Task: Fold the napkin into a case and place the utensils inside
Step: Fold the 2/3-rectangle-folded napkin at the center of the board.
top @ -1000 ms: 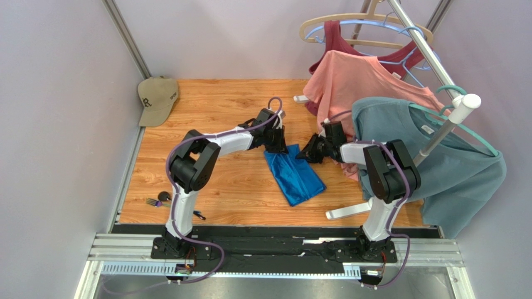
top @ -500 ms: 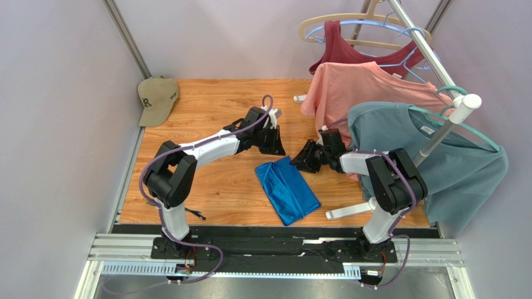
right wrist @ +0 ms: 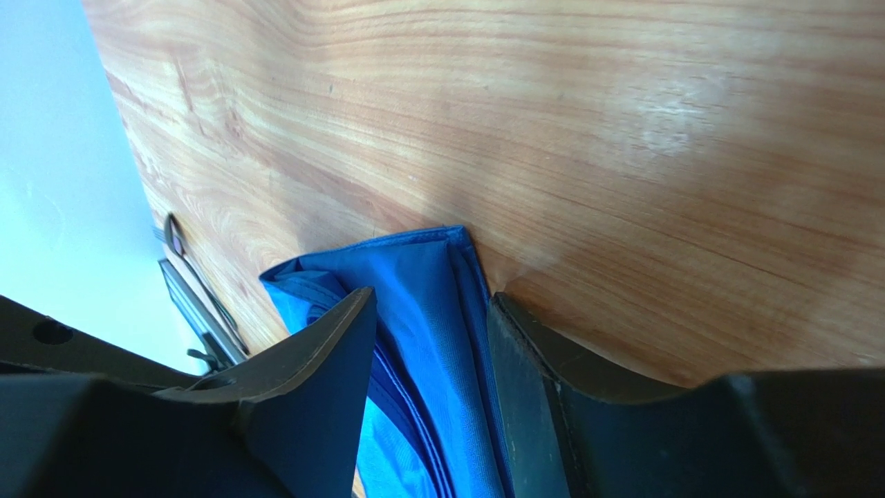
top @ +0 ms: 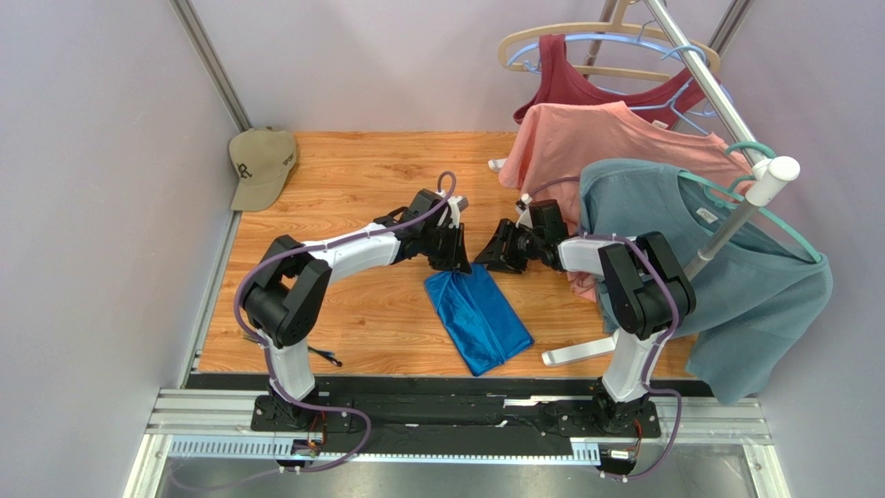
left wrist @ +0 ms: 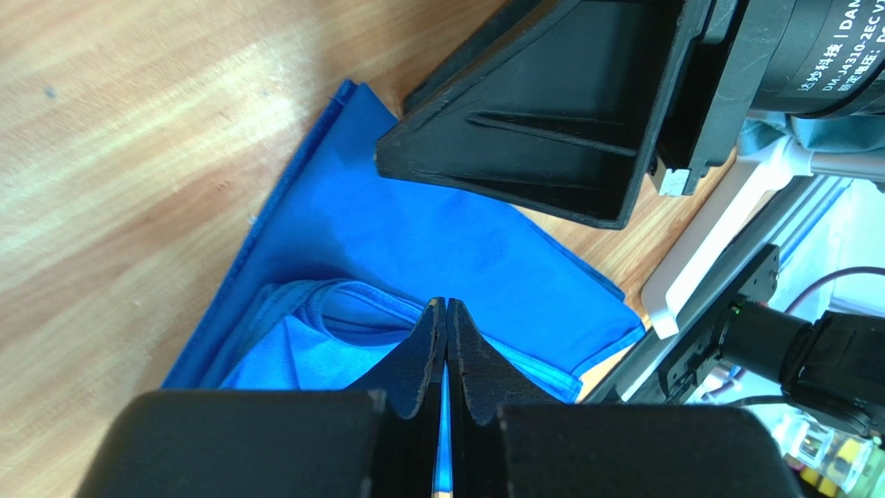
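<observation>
The royal-blue napkin (top: 478, 317) lies folded into a narrow, long shape on the wooden table (top: 353, 187), slanting toward the front right. My left gripper (top: 450, 252) is at its far left corner. In the left wrist view the left gripper (left wrist: 447, 304) is shut, empty and just above the napkin (left wrist: 436, 233). My right gripper (top: 497, 254) is at the far right corner. In the right wrist view it (right wrist: 431, 311) is open, with the napkin's corner (right wrist: 431, 275) between its fingers. One thin dark utensil (top: 328, 359) lies near the front left; the others are hidden behind my left arm.
A tan cap (top: 262, 164) sits at the far left corner. A clothes rack at the right holds a pink shirt (top: 613, 135), a teal-grey T-shirt (top: 727, 259) and a maroon top (top: 582, 78). Its white foot (top: 582, 351) lies just right of the napkin.
The napkin slid toward the front left. My left arm's elbow swung left, covering the utensils. Both grippers drew off the napkin, then came back to its far edge.
</observation>
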`<state>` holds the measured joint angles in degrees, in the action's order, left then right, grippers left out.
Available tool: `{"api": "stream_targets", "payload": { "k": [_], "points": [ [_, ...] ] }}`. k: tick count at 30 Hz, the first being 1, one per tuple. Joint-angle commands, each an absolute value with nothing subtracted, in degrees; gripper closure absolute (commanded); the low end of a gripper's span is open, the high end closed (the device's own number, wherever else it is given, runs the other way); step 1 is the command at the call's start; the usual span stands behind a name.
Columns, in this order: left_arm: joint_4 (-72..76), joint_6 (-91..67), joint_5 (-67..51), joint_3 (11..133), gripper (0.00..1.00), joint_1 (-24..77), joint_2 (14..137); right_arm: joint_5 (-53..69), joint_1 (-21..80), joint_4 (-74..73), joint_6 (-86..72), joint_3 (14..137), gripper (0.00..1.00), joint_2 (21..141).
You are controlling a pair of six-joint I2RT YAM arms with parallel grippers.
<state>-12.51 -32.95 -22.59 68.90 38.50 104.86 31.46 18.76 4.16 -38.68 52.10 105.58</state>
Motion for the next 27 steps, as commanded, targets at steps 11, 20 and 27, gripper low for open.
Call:
{"api": "stream_targets", "payload": {
  "k": [11,20,27],
  "points": [
    [-14.41,-37.61,-17.40,61.17,0.98,40.34,98.18,28.74,22.58,-1.41,-30.76,51.86,0.58,109.60],
    [-13.10,-39.82,-15.04,60.38,0.97,40.34,101.16,27.16,23.38,3.86,-33.31,49.05,0.87,107.76],
    [-13.09,-38.41,-12.31,63.54,0.97,40.34,105.02,27.51,23.29,3.34,-34.37,49.66,1.00,102.05]
  ]
}}
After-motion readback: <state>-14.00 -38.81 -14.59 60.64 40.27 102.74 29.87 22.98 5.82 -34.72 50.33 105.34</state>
